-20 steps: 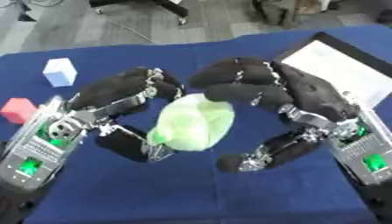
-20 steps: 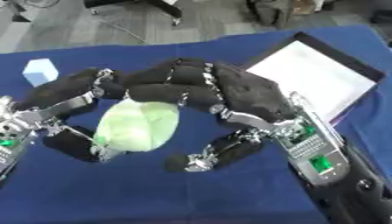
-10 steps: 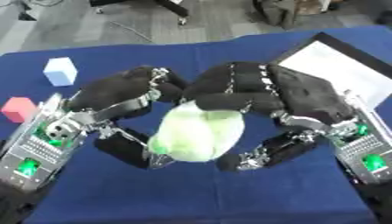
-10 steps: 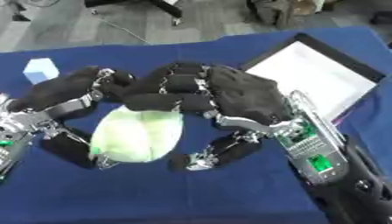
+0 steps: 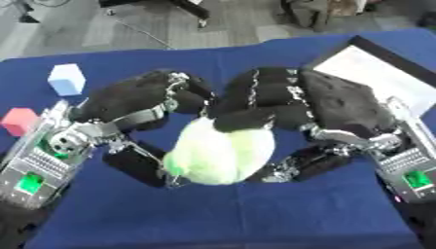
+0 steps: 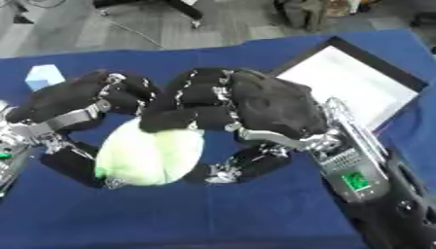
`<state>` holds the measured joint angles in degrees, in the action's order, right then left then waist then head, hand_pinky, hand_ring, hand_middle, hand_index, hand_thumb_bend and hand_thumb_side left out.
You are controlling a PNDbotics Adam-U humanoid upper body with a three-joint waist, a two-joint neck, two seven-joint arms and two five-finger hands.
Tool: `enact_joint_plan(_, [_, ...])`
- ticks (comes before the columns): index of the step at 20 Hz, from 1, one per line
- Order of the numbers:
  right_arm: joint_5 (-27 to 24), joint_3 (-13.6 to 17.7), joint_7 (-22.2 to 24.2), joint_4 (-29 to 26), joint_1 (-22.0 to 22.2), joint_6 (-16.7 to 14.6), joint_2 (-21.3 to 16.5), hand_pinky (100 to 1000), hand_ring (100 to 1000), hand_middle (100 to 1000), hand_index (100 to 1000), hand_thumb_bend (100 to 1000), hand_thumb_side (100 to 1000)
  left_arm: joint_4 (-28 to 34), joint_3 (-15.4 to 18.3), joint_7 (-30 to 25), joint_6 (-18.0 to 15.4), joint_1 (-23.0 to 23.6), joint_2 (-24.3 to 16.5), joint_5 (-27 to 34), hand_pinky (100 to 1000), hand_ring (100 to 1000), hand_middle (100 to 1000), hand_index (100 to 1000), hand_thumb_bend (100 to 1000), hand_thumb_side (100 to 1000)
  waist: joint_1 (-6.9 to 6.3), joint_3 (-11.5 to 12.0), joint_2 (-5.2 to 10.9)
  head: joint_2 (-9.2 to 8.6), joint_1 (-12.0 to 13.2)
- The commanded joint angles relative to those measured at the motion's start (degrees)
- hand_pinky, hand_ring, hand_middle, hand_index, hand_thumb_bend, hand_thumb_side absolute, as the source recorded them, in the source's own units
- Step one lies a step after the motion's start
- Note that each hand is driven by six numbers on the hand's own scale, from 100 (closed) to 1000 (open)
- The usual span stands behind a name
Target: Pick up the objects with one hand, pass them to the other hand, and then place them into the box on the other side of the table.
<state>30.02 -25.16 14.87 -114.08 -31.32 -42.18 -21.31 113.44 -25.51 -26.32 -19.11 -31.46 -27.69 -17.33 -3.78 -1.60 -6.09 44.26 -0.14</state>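
A pale green cabbage-like ball (image 5: 217,153) hangs between both hands above the middle of the blue table (image 5: 255,214). My left hand (image 5: 136,104) curls over its left side, thumb under it. My right hand (image 5: 315,104) curls over its top and right side, thumb below. The white-bottomed box (image 5: 383,73) with a dark rim lies at the table's right. A light blue block (image 5: 66,79) and a red block (image 5: 19,120) rest at the left.
Beyond the table's far edge is grey floor with chair legs and a cable (image 5: 162,19). Both forearms (image 6: 366,185) cover the lower corners of the cloth.
The green ball has turned and sunk lower between the hands, and the right hand's fingers have closed further over its top. Both hands stay close together.
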Motion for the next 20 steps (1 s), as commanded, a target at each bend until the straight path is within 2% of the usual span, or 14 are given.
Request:
enact_joint_plan(1, [0.30, 0.07, -4.61, -0.51, -0.97, 1.30, -0.15, 695, 581, 582, 689, 273, 100, 1.15, 0.22, -0.25, -0.46, -1.21, -0.29, -0.09, 738, 482, 431, 567, 100, 255, 0.12, -0.02, 0.59, -0.15, -0.15])
enact_joint_plan(3, [0.77, -0.14, -8.25, -0.51, -1.10, 2.89, -0.12, 659, 536, 498, 571, 196, 100, 1.15, 0.02, -0.85, -0.49, -1.37, -0.25, -0.12, 744, 500, 454, 591, 100, 253, 0.07, -0.02, 0.57, -0.15, -0.19])
enact_joint_plan(4, [1.03, -0.34, -10.07, -0.51, -1.12, 3.77, -0.10, 641, 520, 450, 505, 100, 100, 1.15, -0.08, -1.19, -0.54, -1.46, -0.24, -0.15, 747, 508, 463, 602, 100, 252, 0.04, -0.03, 0.56, -0.15, -0.24])
enact_joint_plan(7, [1.09, -1.12, -15.14, -0.51, -1.20, 5.89, -0.07, 628, 508, 396, 387, 100, 100, 1.15, -0.33, -2.39, -0.69, -1.64, -0.24, -0.29, 756, 537, 493, 638, 100, 250, 0.03, 0.00, 0.59, -0.15, -0.40])
enact_joint_plan(9, [1.08, -1.77, -16.90, -0.51, -1.19, 6.67, -0.05, 623, 507, 378, 343, 100, 100, 1.15, -0.35, -3.02, -0.69, -1.72, -0.21, -0.37, 762, 561, 519, 668, 100, 248, 0.04, 0.06, 0.62, -0.15, -0.45])
enact_joint_plan(13, [1.07, -2.70, -17.23, -0.51, -1.13, 6.89, -0.06, 622, 509, 362, 280, 173, 100, 1.15, -0.25, -3.95, -0.04, -1.73, -0.20, -0.25, 771, 586, 552, 704, 100, 245, 0.08, 0.16, 0.67, -0.15, -0.51])
enact_joint_plan(20, [0.60, -3.06, -16.48, -0.51, -0.97, 6.05, -0.16, 626, 514, 358, 280, 214, 100, 1.15, 0.18, -4.90, 1.88, -1.88, 0.12, 1.31, 778, 602, 575, 730, 100, 246, 0.22, 0.29, 0.67, -0.15, -0.47])
